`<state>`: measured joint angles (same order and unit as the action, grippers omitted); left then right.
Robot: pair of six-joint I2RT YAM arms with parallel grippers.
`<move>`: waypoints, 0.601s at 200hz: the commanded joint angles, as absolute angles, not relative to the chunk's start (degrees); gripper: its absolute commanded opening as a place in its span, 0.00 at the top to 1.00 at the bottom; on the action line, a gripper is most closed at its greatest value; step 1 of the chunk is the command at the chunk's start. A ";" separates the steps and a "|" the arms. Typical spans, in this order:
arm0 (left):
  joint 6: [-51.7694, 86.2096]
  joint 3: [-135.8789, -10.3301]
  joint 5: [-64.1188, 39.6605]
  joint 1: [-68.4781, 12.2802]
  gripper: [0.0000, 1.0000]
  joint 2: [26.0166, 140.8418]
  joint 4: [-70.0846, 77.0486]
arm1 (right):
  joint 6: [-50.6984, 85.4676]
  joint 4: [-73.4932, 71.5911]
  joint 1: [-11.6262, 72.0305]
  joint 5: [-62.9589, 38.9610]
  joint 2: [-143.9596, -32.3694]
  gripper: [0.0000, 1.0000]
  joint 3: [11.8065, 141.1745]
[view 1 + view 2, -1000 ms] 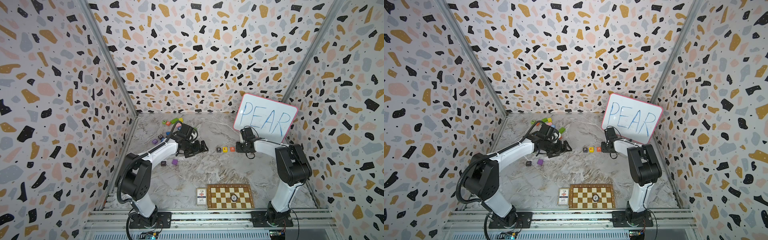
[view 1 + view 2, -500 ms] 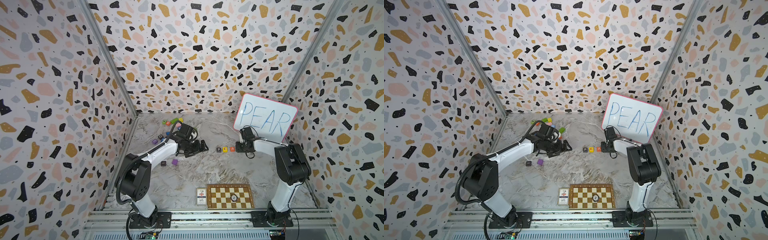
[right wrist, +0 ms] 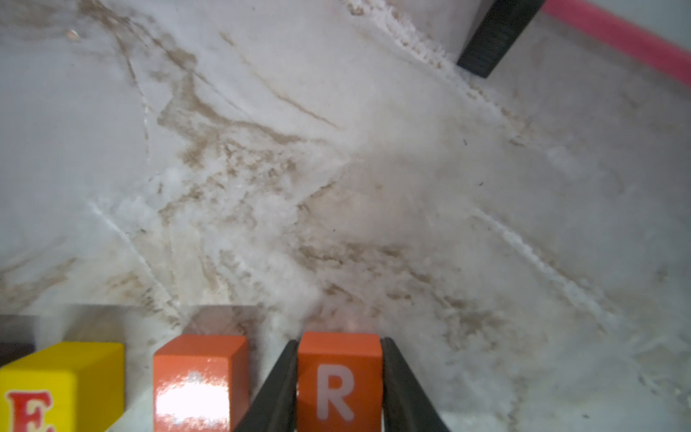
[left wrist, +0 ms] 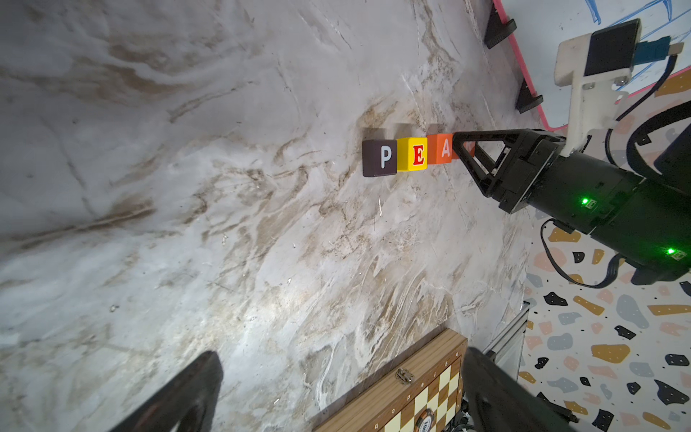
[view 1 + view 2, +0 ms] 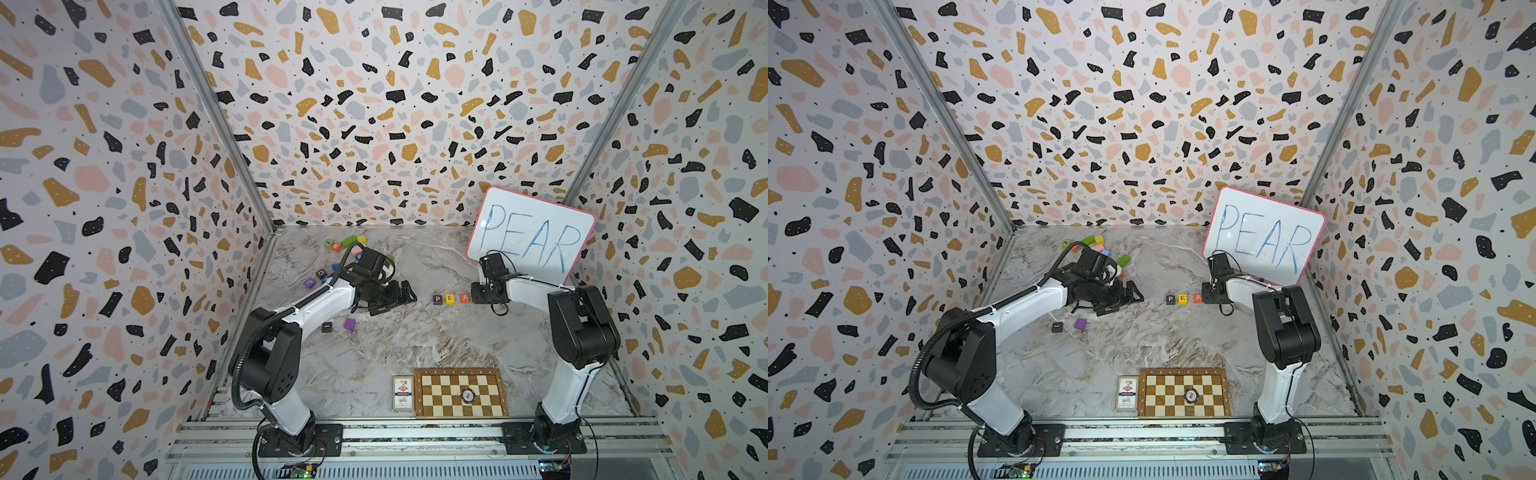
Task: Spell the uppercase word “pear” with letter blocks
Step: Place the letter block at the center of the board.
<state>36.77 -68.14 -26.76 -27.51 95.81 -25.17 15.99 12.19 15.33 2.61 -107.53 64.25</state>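
We note the right gripper (image 3: 340, 342) — clamped on the R block (image 3: 338, 377) — has edged just beside the A block (image 3: 198, 374), so likely 1 release remains; left gripper (image 5: 392, 299) gapes empty.

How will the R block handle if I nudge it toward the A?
The R block looks rigid; the right gripper pinches its flat sides undented. Glossy paint, glaring on the A block, may make it slippery. Being a cube, it should slide, not roll.

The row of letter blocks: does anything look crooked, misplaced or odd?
Nothing stands out. The P block, E block and A block stand in a straight line; the R block, clamped in the right gripper, sits level beside them.
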 commanded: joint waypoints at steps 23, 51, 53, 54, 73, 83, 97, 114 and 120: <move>37.01 -67.51 -27.41 -27.77 0.01 94.48 -23.82 | 15.88 14.59 15.03 2.69 -108.90 0.65 65.65; 37.09 -67.41 -27.42 -27.77 0.01 94.66 -23.64 | 15.86 14.50 15.11 2.29 -109.14 0.66 65.90; 37.09 -67.41 -27.42 -27.77 0.01 94.70 -23.64 | 15.90 14.50 15.11 2.22 -109.16 0.66 65.85; 37.09 -67.41 -27.38 -27.77 0.01 94.72 -23.64 | 15.90 14.50 15.12 2.21 -109.16 0.66 65.84; 37.18 -67.32 -27.41 -27.77 0.01 94.67 -23.51 | 15.74 14.26 15.19 2.06 -109.25 0.66 65.77; 37.18 -67.32 -27.39 -27.77 0.01 94.66 -23.55 | 15.71 14.28 15.27 2.09 -109.25 0.65 65.81; 37.18 -67.32 -27.36 -27.77 0.01 94.66 -23.55 | 15.73 14.26 15.29 2.14 -109.33 0.65 65.78; 37.18 -67.32 -27.33 -27.73 0.01 94.66 -23.55 | 15.83 14.43 15.30 2.69 -109.03 0.64 65.74; 37.18 -67.22 -27.32 -27.77 0.01 94.58 -23.55 | 15.96 14.54 15.29 3.04 -108.86 0.64 65.77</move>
